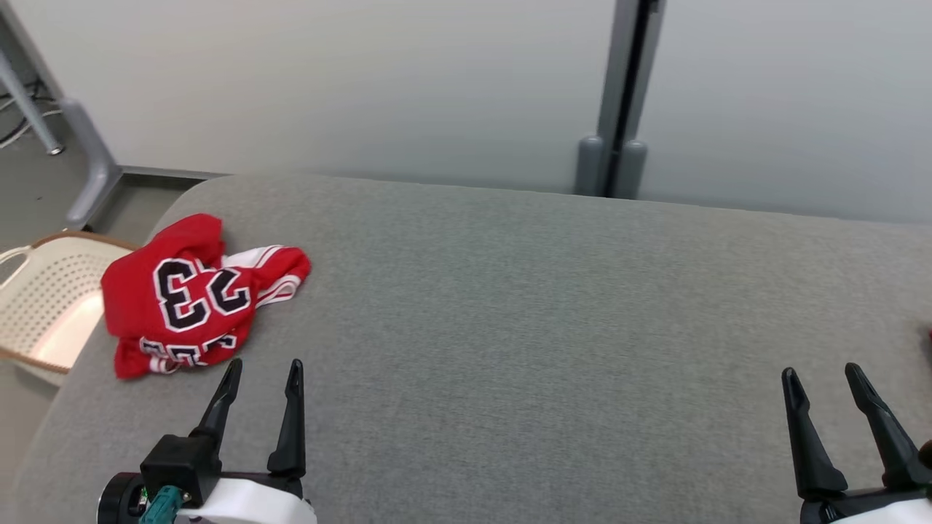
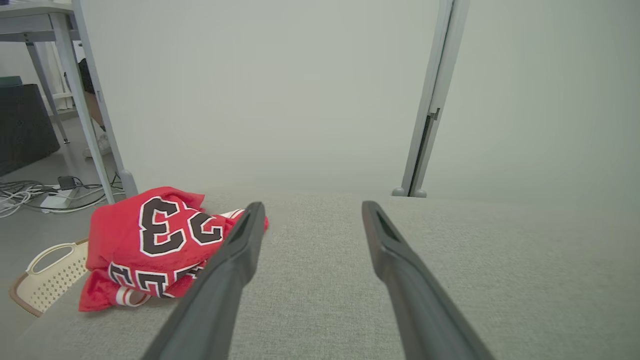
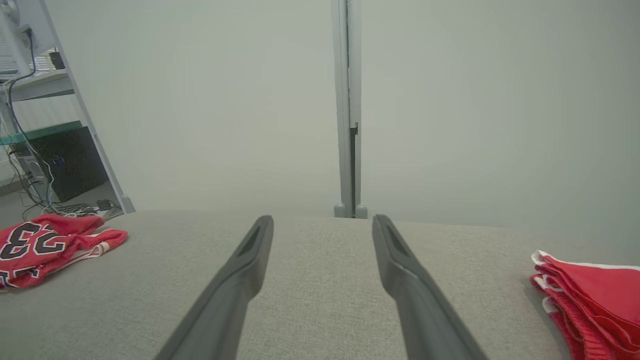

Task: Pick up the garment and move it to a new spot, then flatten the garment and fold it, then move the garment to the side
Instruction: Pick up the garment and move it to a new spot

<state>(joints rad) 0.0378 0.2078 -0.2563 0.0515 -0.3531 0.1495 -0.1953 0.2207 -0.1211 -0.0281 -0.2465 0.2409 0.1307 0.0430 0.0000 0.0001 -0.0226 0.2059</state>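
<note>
While the left tool and the right tool stand open and empty, the crumpled red garment is seen at the left edge of the tabletop.
The number "23" is read on it in black figures edged white; lettering below cannot be made out. The left tool is held just beside it, the right tool well apart. The tabletop is covered in grey cloth; pale wall panels and a grey post are seen behind, a cream basket at left.
</note>
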